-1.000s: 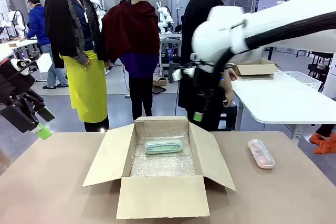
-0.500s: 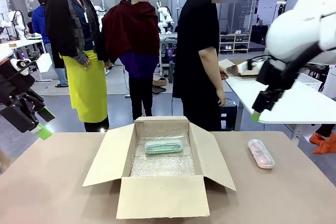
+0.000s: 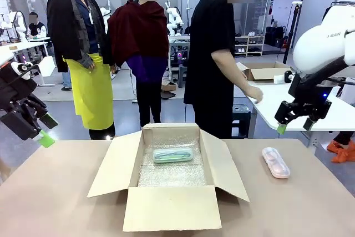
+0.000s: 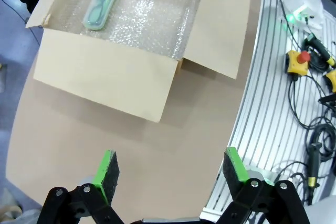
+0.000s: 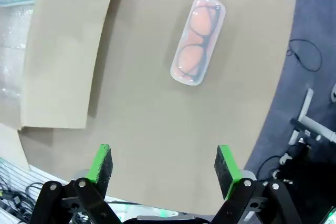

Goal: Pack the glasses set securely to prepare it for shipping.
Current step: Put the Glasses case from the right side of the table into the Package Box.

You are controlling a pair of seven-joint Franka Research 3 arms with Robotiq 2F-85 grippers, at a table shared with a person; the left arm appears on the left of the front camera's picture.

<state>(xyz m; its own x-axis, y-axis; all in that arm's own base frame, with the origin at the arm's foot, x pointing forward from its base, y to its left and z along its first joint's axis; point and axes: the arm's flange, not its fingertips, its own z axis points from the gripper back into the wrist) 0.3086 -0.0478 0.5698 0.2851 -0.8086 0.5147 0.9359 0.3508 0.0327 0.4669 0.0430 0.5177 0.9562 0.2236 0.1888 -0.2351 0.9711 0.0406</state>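
Note:
A mint-green glasses case (image 3: pixel 173 155) lies inside the open cardboard box (image 3: pixel 172 208) on its bubble-wrap lining (image 3: pixel 172 175). A pink glasses case (image 3: pixel 275 162) rests on the brown table to the right of the box. My right gripper (image 3: pixel 294 126) hangs open above and a little to the right of the pink case. In the right wrist view the pink case (image 5: pixel 198 40) lies well beyond the open gripper (image 5: pixel 163 156). My left gripper (image 3: pixel 47 130) stays open and empty off the table's left edge. The left wrist view has the open gripper (image 4: pixel 169 163) above the table, with the box (image 4: pixel 105 77) and the mint-green case (image 4: pixel 101 5) beyond it.
A person in black stands behind the box, one hand (image 3: pixel 255 94) on a white side table (image 3: pixel 299 109) that carries a small carton (image 3: pixel 269 72). The box's right flap (image 5: pixel 63 51) spreads toward the pink case. Cables and an emergency stop button (image 4: pixel 296 61) lie beside the table.
My right arm swung from above the box's back edge to the right, ending over the pink case. The left arm stayed still. The person's hand reached onto the white table.

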